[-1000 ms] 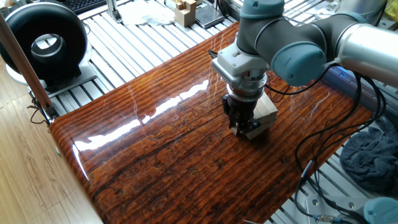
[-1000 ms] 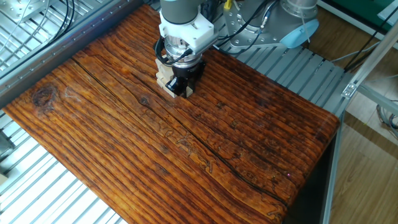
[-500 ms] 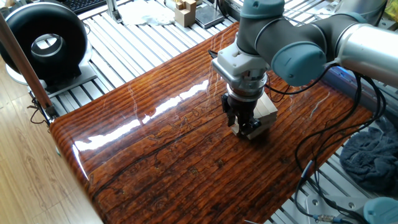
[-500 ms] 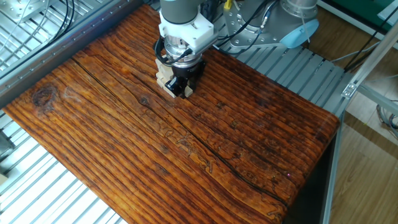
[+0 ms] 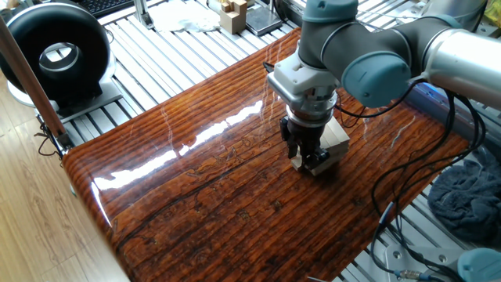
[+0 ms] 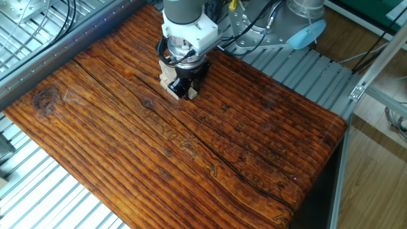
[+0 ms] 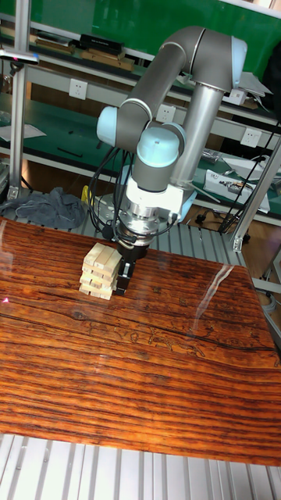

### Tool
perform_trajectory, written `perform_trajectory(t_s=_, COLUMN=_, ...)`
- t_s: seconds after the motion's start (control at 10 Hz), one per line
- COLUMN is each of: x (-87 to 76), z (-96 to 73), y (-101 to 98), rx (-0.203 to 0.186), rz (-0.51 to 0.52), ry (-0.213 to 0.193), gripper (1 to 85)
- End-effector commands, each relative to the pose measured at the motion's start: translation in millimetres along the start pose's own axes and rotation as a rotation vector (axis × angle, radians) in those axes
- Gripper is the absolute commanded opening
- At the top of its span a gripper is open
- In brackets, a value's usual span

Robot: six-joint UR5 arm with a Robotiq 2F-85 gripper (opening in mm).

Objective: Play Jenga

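Tower [image 7: 100, 270] sits on bench [image 5: 196, 196], far side from your black fan [image 5: 55, 55], pale blocks stacked crosswise. Arm [image 7: 176, 86] reaches down; fingers [image 7: 125, 272] hang vertical right against tower's side, low, near bench surface. You can't tell from any view whether fingers are clenched on block or released. Grey cloth [image 5: 470, 200] lies off bench edge.

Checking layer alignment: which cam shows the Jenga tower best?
Tall fixed view: the Jenga tower shows side-on with layers visible beside the gripper. In both other fixed views the arm hides most of it, leaving only pale edges.
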State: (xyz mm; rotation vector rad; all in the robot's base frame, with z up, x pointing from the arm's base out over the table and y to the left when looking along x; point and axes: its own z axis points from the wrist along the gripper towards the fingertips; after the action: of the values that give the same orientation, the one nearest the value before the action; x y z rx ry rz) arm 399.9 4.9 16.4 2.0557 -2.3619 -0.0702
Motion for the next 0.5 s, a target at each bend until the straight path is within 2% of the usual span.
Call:
perform_trajectory(t_s=0.0, x=-3.5, z=-1.4, y=-2.1, rx=0.006, rz=0.015, ry=-0.017, gripper=44.7)
perform_trajectory(t_s=0.1, x=0.4, z=-1.3, y=-3.1, rx=0.009, rz=0.015, ry=-0.002, gripper=44.7)
perform_trajectory(t_s=0.4, x=2.3, z=-1.3, y=-4.1, rx=0.014, rz=0.012, ry=0.005, gripper=44.7)
